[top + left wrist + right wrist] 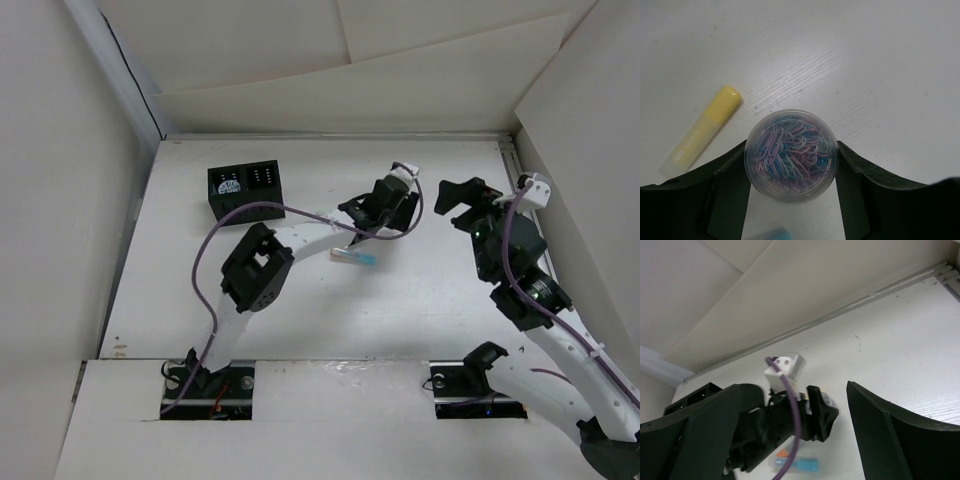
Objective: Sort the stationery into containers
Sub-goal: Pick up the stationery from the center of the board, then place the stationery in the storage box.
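A round clear tub of pastel paper clips (791,155) is held above the white table between the fingers of my left gripper (791,150), which touch it on both sides. A yellow marker (702,131) lies to its left. A clear stick with a blue end (357,257) lies just near of the left gripper (385,205). The black divided organizer (245,188) stands at the back left, apart from both arms. My right gripper (462,195) hangs open and empty above the table to the right, facing the left gripper (810,415).
White walls close in the table on the left, back and right. A purple cable (205,262) loops off the left arm. The blue-ended stick (797,462) shows under the left arm in the right wrist view.
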`<action>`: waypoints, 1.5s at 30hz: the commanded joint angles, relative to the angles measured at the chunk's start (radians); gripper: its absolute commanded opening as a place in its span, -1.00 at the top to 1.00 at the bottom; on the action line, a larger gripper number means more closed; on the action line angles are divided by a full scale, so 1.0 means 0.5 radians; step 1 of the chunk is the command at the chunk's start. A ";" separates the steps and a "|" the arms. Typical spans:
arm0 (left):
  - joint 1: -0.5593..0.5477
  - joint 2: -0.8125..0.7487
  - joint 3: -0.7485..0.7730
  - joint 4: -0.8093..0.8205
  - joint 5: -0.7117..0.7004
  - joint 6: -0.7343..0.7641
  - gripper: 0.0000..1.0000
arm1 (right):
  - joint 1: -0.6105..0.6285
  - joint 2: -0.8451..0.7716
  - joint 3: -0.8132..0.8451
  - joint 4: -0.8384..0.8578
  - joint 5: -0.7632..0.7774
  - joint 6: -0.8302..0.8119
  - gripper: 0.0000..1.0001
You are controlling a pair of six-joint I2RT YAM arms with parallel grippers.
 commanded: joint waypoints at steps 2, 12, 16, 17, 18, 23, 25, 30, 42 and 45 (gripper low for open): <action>0.083 -0.626 -0.192 0.337 -0.008 -0.090 0.12 | 0.002 -0.093 -0.018 0.097 0.040 -0.023 -0.82; 0.696 -1.228 -0.668 0.172 -0.511 -0.540 0.09 | 0.002 0.060 -0.018 0.118 -0.089 -0.023 -0.82; 1.162 -1.473 -1.024 0.272 -0.331 -0.804 0.06 | 0.002 0.165 0.003 0.140 -0.168 -0.041 -0.56; 1.233 -1.519 -1.167 0.309 -0.306 -0.863 0.06 | 0.002 0.183 0.021 0.140 -0.169 -0.041 -0.28; 1.288 -1.593 -1.217 0.328 -0.306 -0.863 0.06 | 0.002 0.214 0.022 0.140 -0.190 -0.060 -0.14; 1.387 -1.594 -1.224 0.215 -0.554 -0.802 0.04 | 0.002 0.263 0.040 0.140 -0.233 -0.060 0.06; 1.387 -1.569 -1.206 0.187 -0.634 -0.802 0.04 | 0.002 0.284 0.040 0.140 -0.251 -0.060 0.02; 1.387 -1.382 -1.092 0.055 -0.732 -0.777 0.04 | 0.002 0.284 0.040 0.140 -0.251 -0.060 -0.19; 1.387 -1.173 -0.899 -0.089 -0.880 -0.716 0.04 | 0.002 0.303 0.040 0.140 -0.291 -0.078 -0.28; 1.387 -1.127 -0.877 -0.108 -0.901 -0.698 0.04 | 0.002 0.321 0.058 0.140 -0.291 -0.078 -0.28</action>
